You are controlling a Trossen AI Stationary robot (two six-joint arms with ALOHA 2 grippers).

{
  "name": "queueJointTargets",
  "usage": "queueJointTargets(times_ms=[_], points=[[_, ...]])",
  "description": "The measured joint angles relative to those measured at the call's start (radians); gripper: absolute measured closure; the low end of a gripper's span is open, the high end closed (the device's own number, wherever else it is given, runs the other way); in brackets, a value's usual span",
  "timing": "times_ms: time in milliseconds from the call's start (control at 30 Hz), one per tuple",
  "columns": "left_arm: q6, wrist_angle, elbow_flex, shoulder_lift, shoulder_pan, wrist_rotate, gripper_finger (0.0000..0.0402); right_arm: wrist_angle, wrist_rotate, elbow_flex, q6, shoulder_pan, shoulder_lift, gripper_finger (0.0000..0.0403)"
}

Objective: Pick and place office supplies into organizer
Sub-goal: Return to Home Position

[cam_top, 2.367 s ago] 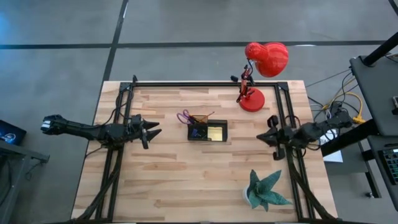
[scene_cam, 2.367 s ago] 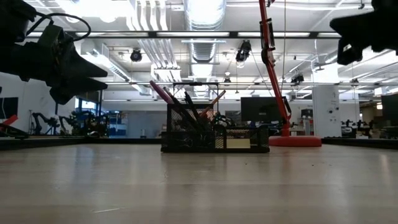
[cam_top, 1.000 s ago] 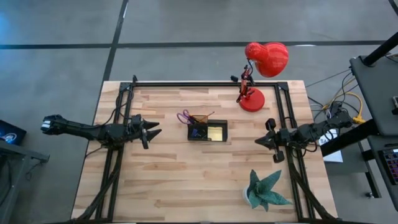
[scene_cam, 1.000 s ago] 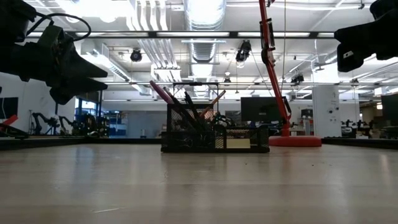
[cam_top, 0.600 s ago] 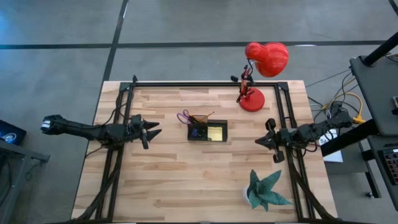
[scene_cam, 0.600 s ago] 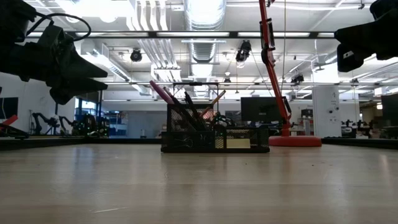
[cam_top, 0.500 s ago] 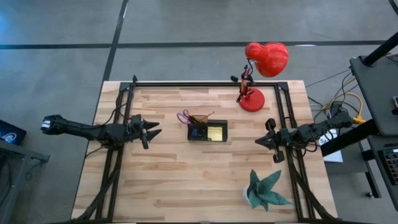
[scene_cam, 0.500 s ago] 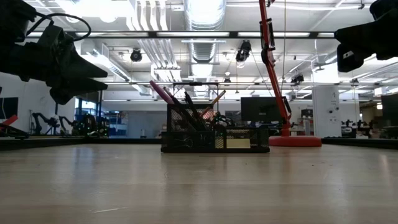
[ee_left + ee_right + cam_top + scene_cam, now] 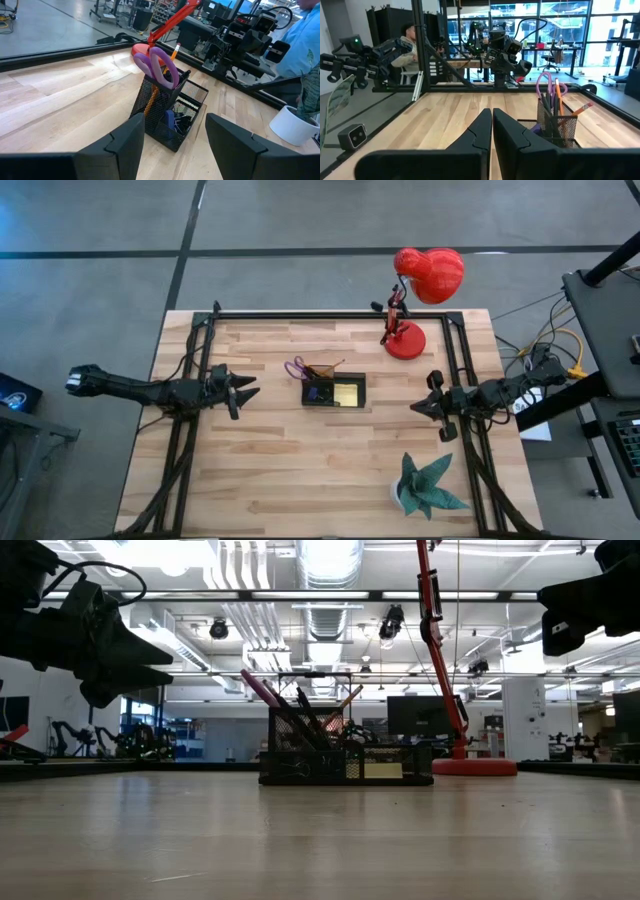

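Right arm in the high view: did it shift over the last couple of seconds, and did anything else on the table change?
The right gripper, shut and empty, swung slightly toward the plant side early on, then held still. Nothing was taken hold of or let go. The left gripper, open, the organizer with the scissors standing in it, and the red lamp stayed as they were.

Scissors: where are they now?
High view: the purple-handled scissors stand handles-up in the tall cup at the left end of the black organizer, mid-table, left of the red lamp.
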Motion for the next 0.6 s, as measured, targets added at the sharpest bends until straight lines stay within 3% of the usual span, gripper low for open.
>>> queueJointTargets(times_ms=[600], points=[[0.0, 0.0, 0.0, 0.0, 0.0, 0.0, 0.0205, 0.0, 0.0, 0.0, 0.002, 0.0, 0.0, 0.0394]])
